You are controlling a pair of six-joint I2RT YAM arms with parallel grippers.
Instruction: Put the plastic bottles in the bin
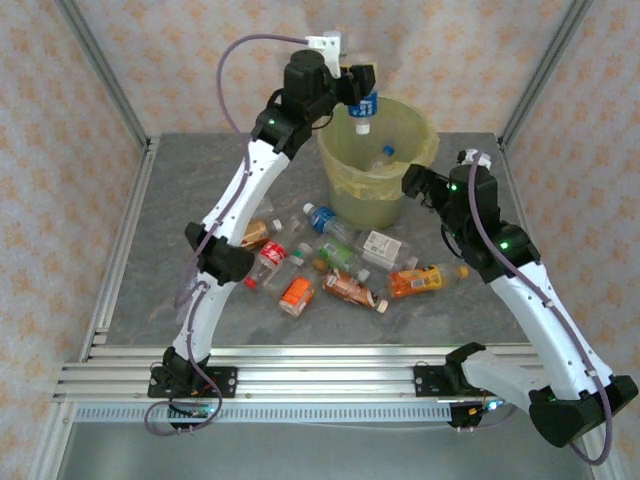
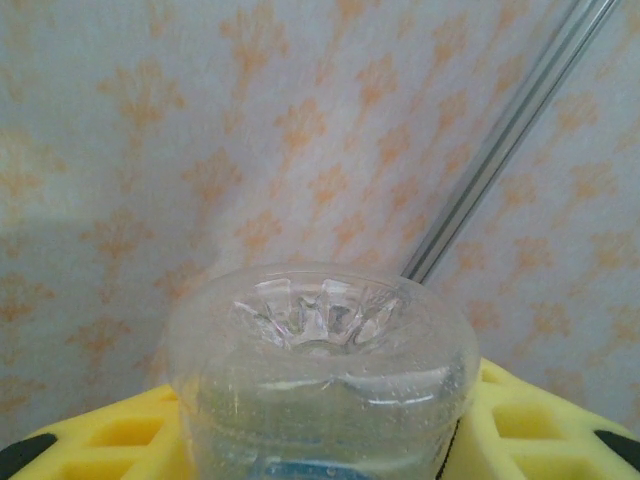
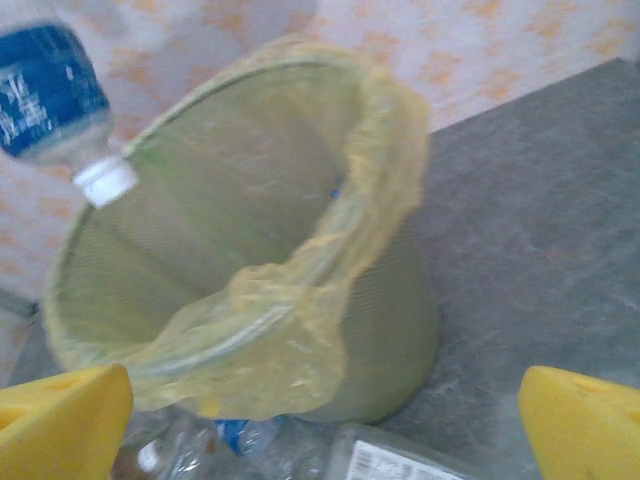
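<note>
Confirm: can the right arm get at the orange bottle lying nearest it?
Likely yes. The right gripper hangs open and empty beside the bin; the orange bottle lies uncovered between it and the arm's base, nothing on top.

Bin point(image 1: 352, 188) at far centre of the table point(image 1: 160, 260), one bottle point(image 1: 365, 107) cap-down over its left rim, another bottle point(image 1: 383, 157) inside, loose bottles point(image 1: 338, 256) lying before it, right gripper point(image 1: 416, 183) beside its right.

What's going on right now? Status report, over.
Left gripper shut on blue-label bottle, cap down over the bin. Right gripper open beside the bin. Other bottles lying on table. Nothing blocking the drop.
</note>
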